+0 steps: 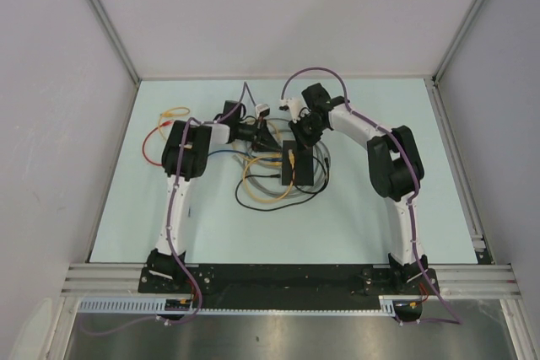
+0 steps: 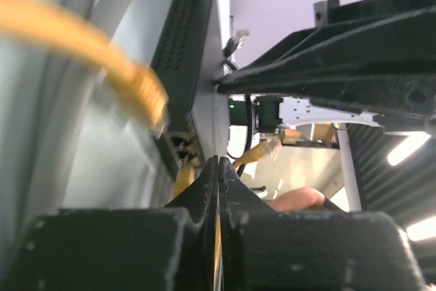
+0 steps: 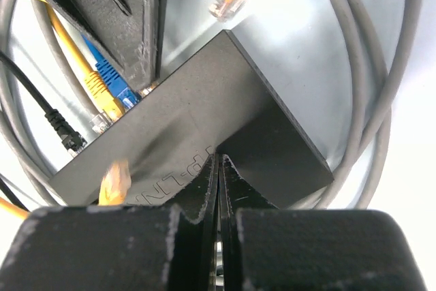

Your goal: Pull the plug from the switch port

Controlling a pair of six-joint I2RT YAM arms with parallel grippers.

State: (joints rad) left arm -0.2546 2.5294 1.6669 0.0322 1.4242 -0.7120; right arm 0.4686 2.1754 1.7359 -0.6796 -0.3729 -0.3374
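left gripper (image 2: 218, 163) closed | right gripper (image 3: 219, 160) closed, seemingly on switch (image 3: 197, 110)

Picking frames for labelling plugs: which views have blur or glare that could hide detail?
Left wrist: the near yellow cable is smeared, and lamps glare at right. Right wrist: the switch is sharp, one yellow plug blurred. Top: evenly lit, things small.

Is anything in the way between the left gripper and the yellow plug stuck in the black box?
Nothing visible is. The left gripper is right next to the yellow plug in the black box. A loose plug dangles off to one side.
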